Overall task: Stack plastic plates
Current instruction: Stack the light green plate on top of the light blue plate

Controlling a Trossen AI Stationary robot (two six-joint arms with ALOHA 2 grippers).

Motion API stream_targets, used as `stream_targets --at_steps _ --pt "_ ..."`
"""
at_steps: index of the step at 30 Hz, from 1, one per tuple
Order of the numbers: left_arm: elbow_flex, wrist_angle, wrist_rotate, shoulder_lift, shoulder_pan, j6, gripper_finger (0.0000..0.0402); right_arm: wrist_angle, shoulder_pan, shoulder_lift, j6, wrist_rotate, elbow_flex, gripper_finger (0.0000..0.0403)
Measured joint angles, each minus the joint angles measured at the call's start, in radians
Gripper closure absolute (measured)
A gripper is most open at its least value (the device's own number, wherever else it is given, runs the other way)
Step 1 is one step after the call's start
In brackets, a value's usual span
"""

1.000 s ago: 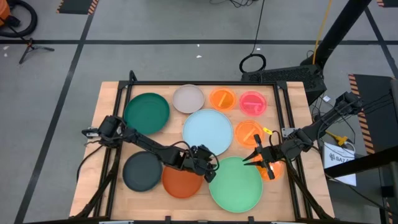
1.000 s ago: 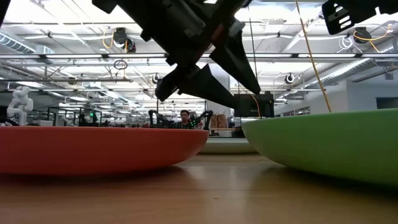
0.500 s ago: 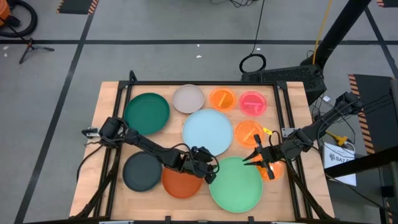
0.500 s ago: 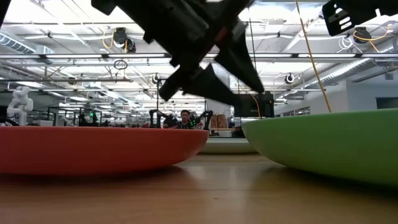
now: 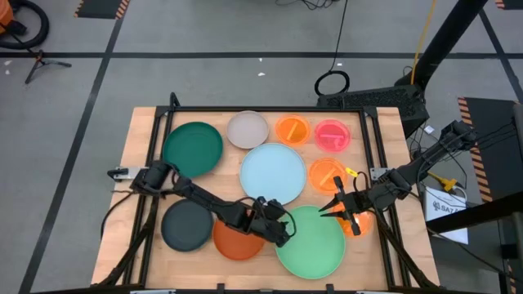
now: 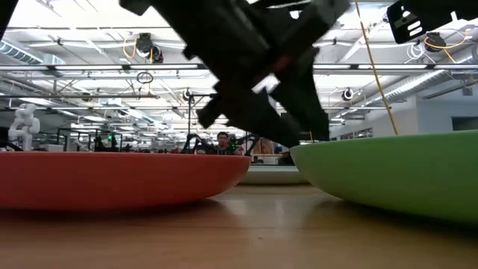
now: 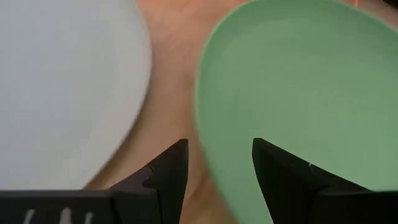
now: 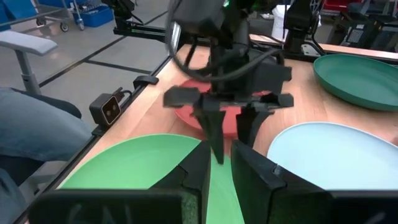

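The large light green plate (image 5: 315, 245) (image 7: 298, 93) (image 6: 396, 175) lies flat near the table's near edge. My left gripper (image 5: 283, 230) (image 7: 217, 168) is open and low at the plate's left rim. One finger is over the plate's inside and the other over the bare wood outside. The rust-orange plate (image 5: 237, 241) (image 6: 112, 179) lies just left of it, and the light blue plate (image 5: 272, 171) (image 7: 62, 81) lies behind. My right gripper (image 5: 333, 206) (image 8: 222, 171) is open with a narrow gap. It hovers at the green plate's far right rim, above a small orange plate (image 5: 356, 225). My left gripper's open fingers (image 7: 168, 171) come down from above on either side of the light green plate's left rim (image 7: 205, 143). I cannot tell whether they touch the rim. The plate lies flat on the table.
Along the far side lie the dark green plate (image 5: 194, 147), the beige plate (image 5: 247, 129), and small orange (image 5: 292, 129) and pink (image 5: 331, 135) divided plates. Another small orange plate (image 5: 325, 173) sits right of the blue one. The dark grey plate (image 5: 184, 226) lies near left. A black frame (image 5: 245, 109) rims the table.
My left gripper has moved a little toward the table's right and near edge and has come down, from above the rust-orange plate's far right rim to the light green plate's left rim. The plates have stayed where they were.
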Motion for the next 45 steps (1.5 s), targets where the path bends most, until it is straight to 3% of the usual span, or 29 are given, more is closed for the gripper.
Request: stream_targets --at_steps 6,11,45 --pt "0.105 -0.165 -0.009 0.043 0.0 0.004 0.0218 -0.002 0.0 0.0 0.002 0.001 0.0 0.0346" --pt "0.125 -0.199 -0.035 0.055 0.003 -0.011 0.0218 -0.008 0.001 0.0 0.003 0.001 0.0 0.0346" --pt "0.127 -0.2 -0.048 0.095 -0.016 -0.065 0.0218 -0.009 0.002 0.0 0.006 0.001 0.0 0.0346"
